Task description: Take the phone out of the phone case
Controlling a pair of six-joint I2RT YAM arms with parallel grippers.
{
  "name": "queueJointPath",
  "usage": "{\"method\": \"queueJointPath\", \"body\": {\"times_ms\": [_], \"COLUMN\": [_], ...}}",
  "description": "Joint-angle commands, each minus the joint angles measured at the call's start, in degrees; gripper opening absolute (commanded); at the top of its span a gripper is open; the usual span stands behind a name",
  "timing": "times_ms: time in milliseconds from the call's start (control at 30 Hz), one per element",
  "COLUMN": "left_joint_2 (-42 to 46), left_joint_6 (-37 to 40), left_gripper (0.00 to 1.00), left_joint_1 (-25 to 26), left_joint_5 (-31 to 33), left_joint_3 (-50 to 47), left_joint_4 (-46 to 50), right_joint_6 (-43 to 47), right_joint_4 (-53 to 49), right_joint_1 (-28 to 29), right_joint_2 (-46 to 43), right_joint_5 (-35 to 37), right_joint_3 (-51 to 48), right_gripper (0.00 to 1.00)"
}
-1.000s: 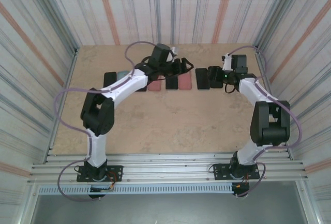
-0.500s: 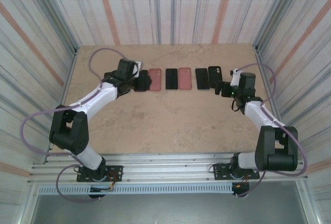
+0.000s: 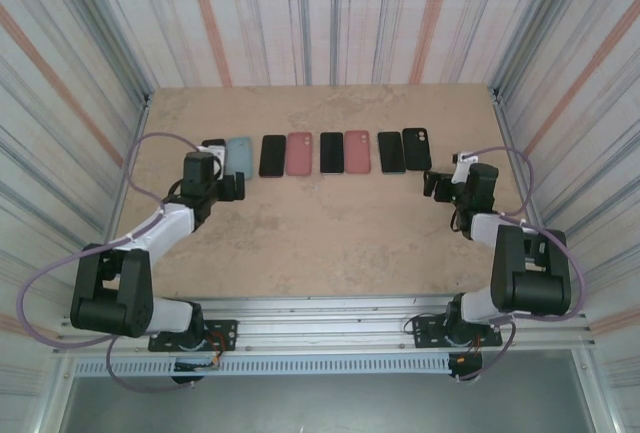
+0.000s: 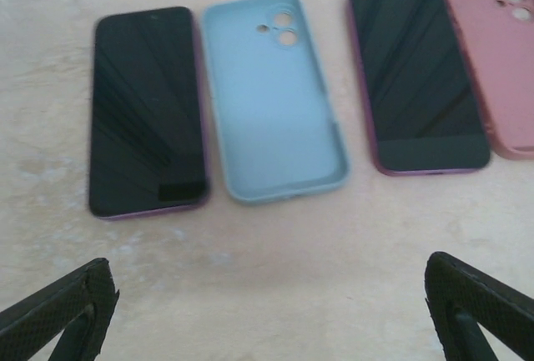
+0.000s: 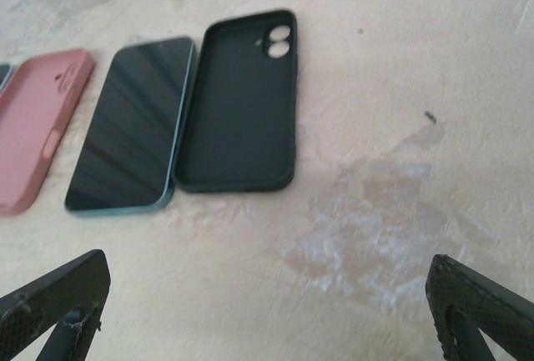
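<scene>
A row of phones and phone cases lies flat across the far half of the table. My left gripper is open and hovers just in front of a black phone and an empty light blue case. A purple-edged phone and a pink case lie to their right. Over on the right side, my right gripper is open, near an empty black case and a teal-edged phone. Neither gripper holds anything.
In the middle of the row sit a pink case, a black phone and another pink case. Striped walls enclose the table on three sides. A pale smear marks the surface by the right gripper.
The left arm has pulled back from the middle of the row, swinging to the left end, and the right has pulled back slightly at the right end. Both grippers have opened wider.
</scene>
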State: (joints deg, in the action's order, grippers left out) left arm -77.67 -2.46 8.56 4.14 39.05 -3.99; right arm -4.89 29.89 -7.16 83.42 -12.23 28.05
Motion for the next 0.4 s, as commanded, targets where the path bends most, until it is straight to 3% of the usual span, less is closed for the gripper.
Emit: {"method": "queueJointPath", "body": {"times_ms": [0, 133, 367], "left_joint_2": [-0.30, -2.58, -5.56], "left_joint_6": [5.17, 6.45, 8.85], "left_gripper": [0.99, 0.99, 0.99], "left_joint_1": [-1.74, -5.06, -6.10], "left_joint_5": [-0.88, -6.21, -8.16], "left_joint_3": [-2.11, -7.92, -7.29], "left_joint_4": [-7.96, -19.76, -24.04], "right_joint_6": [-1.91, -0.02, 0.01], "right_joint_4": [9.49, 4.78, 6.05], "right_joint_1": [-0.47, 1.11, 1.50], "right_joint_2": [3.82, 3.92, 3.80], "right_joint_5": [-1.06, 0.04, 1.39], "right_joint_3": [-0.59, 1.52, 0.87], "right_gripper": [0.99, 0.99, 0.99]}}
